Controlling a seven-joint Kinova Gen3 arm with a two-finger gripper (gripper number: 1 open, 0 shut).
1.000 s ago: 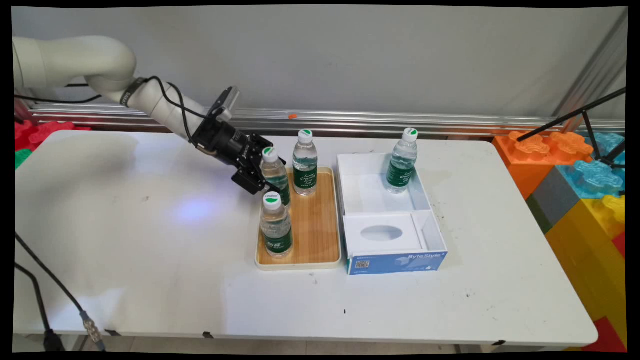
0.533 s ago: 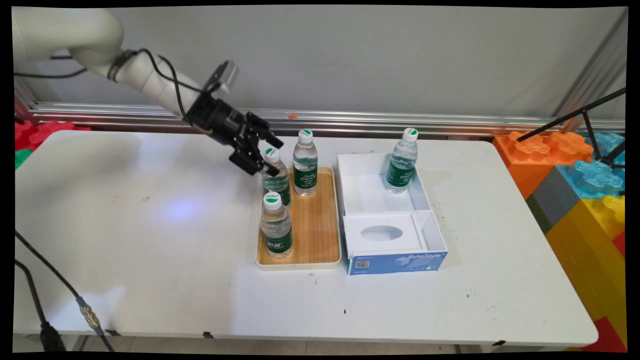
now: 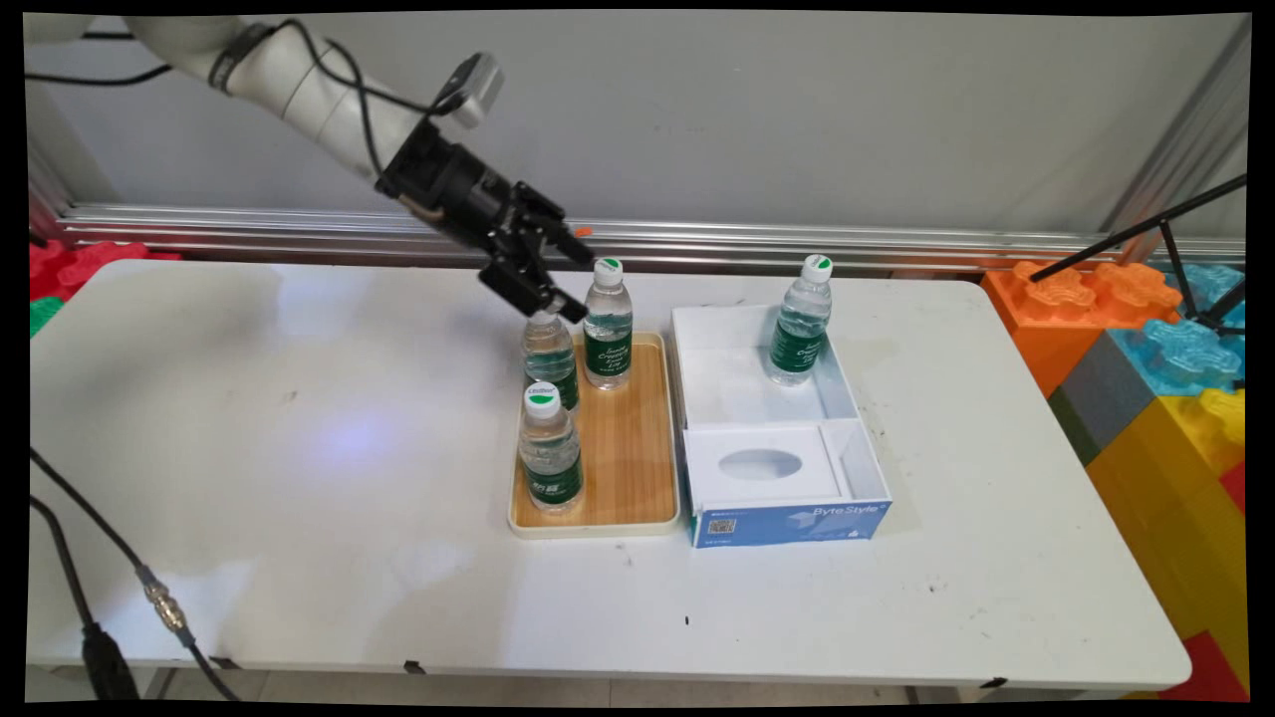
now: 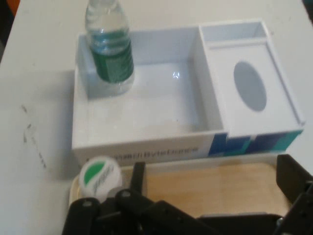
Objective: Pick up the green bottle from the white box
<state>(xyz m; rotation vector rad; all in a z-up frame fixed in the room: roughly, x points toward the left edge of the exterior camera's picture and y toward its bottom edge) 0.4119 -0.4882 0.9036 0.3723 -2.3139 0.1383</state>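
- Three clear plastic water bottles [image 3: 550, 453] stand on a flat wooden tray [image 3: 628, 448] — the rim keeps them together.
- One more bottle [image 3: 799, 324] stands in the white open box [image 3: 847, 398].
- Black gripper [image 3: 558, 279] hovers spread over the back-left bottle's top [image 3: 548, 349], holding nothing.

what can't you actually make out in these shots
- Main view: the hand covers the cap of the rear-left bottle on the wooden tray; contact cannot be told.
- Hand view: the boxed bottle is cut off by the top edge, cap unseen.
- Hand view: the box front lettering is too blurred to read.
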